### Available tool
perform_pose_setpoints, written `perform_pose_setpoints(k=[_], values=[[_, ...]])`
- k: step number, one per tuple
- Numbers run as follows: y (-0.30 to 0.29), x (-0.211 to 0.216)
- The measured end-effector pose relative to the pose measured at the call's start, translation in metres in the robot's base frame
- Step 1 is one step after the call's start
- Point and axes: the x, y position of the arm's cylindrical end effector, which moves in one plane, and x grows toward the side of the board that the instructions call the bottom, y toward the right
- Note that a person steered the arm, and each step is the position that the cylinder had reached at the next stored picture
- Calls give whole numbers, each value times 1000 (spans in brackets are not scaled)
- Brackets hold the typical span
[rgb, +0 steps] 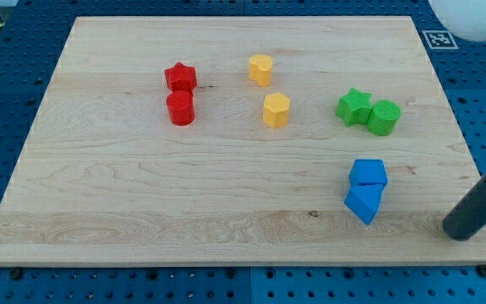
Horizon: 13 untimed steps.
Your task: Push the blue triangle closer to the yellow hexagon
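The blue triangle (362,204) lies at the lower right of the wooden board (142,186), touching a blue cube (368,173) just above it. The yellow hexagon (277,110) sits near the upper middle, up and to the left of the triangle. My tip (460,230) rests on the board near its right edge, well to the right of the blue triangle and slightly lower, apart from every block. The dark rod slants up to the right out of the view.
A yellow heart-like block (261,69) is above the hexagon. A red star (180,78) and red cylinder (180,109) stand at upper left. A green star (354,107) and green cylinder (384,117) sit at upper right.
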Motion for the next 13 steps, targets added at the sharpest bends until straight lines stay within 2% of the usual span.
perform_pose_setpoints(k=[2, 4, 6, 8, 9, 13], values=[[-65, -2], [-82, -32], [-141, -35], [-132, -36], [-109, -36], [-163, -65]])
